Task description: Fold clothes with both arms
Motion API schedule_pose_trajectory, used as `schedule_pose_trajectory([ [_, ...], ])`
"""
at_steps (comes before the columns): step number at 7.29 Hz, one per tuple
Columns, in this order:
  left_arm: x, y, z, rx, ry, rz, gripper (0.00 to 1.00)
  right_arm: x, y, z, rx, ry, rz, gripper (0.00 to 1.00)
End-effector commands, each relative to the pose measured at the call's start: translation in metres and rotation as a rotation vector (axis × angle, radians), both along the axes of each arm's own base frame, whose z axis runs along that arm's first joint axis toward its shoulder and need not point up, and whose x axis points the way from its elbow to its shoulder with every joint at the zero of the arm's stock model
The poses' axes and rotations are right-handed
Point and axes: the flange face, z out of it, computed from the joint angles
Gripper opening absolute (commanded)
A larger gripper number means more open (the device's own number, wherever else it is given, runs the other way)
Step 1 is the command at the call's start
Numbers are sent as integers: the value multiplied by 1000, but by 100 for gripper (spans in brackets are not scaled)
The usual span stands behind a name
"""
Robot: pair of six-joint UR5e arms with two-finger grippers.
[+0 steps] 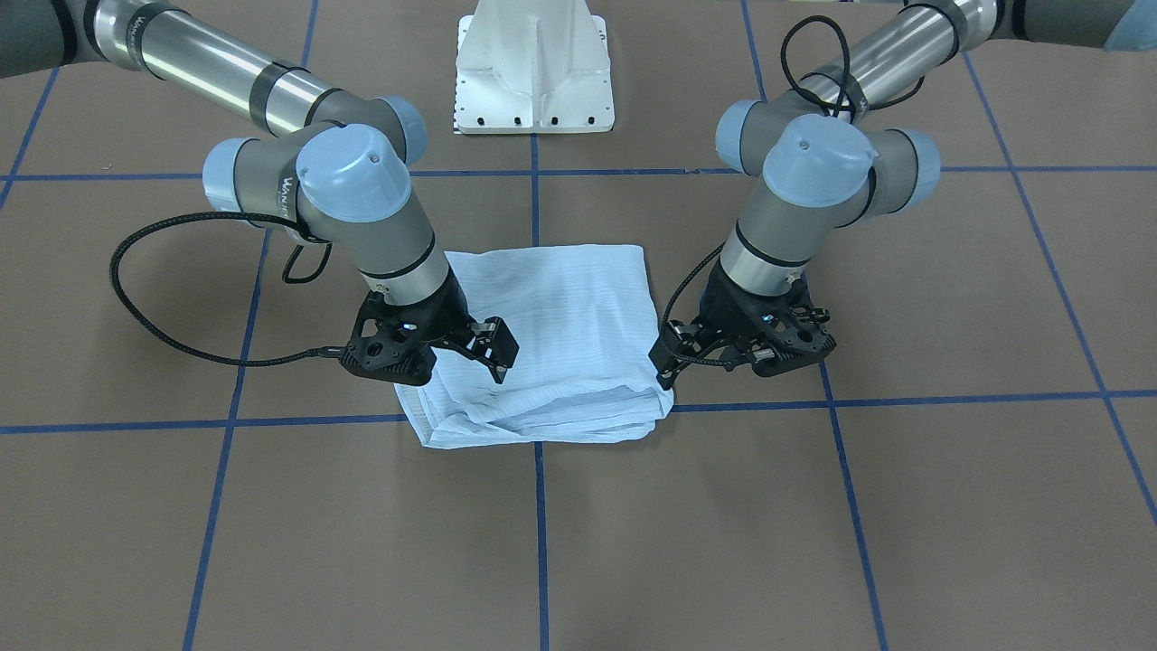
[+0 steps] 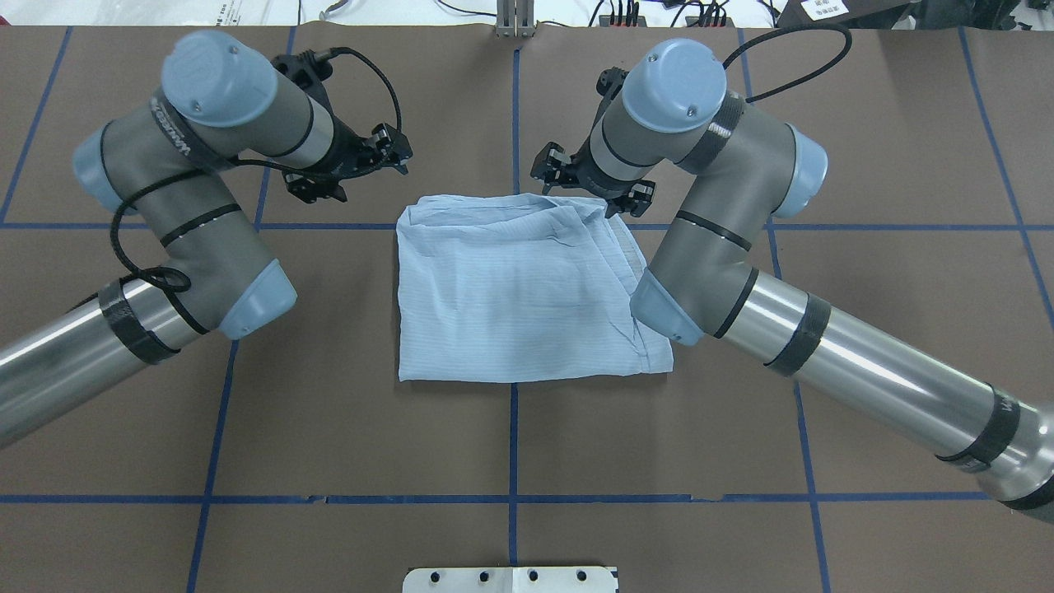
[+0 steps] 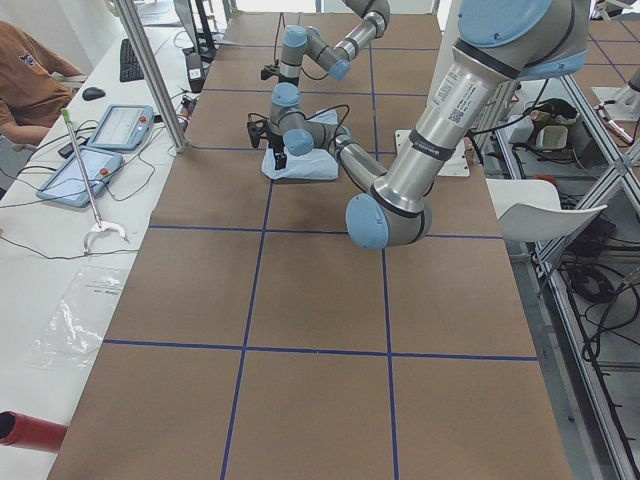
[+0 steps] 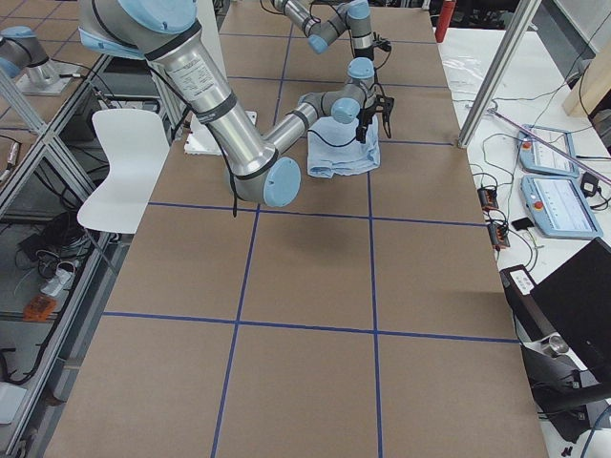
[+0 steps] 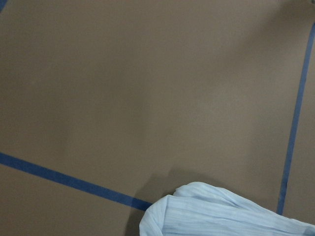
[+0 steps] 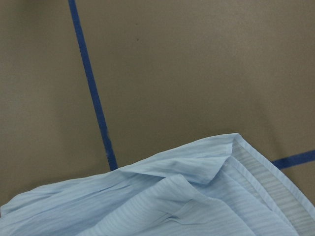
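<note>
The right arm covers part of the shirt overhead; wrist views crop it.

The table is brown, marked into squares by blue tape lines. On a white side bench lie two tablet-like control pendants, a keyboard, a mouse, a hooked rod and a clear plastic bag. A person in a brown shirt sits there. A white chair stands beside the table. A red cylinder lies at the near corner.
</note>
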Motion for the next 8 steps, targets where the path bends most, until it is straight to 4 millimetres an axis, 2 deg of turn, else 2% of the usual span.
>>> schedule_pose_trajectory([
  [1,-89,-22,43,142,-79,70,99,86,-30,58,128,127,-85,100],
  [2,-152,-38,68,236,-147,92,99,146,-42,92,194,252,-194,100],
  [3,-205,-50,101,292,-247,142,99,210,-62,124,269,346,-307,100],
  [4,-258,-56,131,355,-342,196,99,257,-65,166,265,366,-349,100],
  [5,-304,-51,166,400,-414,252,99,297,-62,199,253,343,-371,100],
  [6,-350,-38,201,415,-420,296,99,340,-57,229,288,313,-434,100],
  [7,-404,-19,240,501,-468,395,99,390,-51,260,329,304,-484,100],
  [8,-436,1,272,546,-513,468,99,435,-30,306,361,321,-538,100],
])
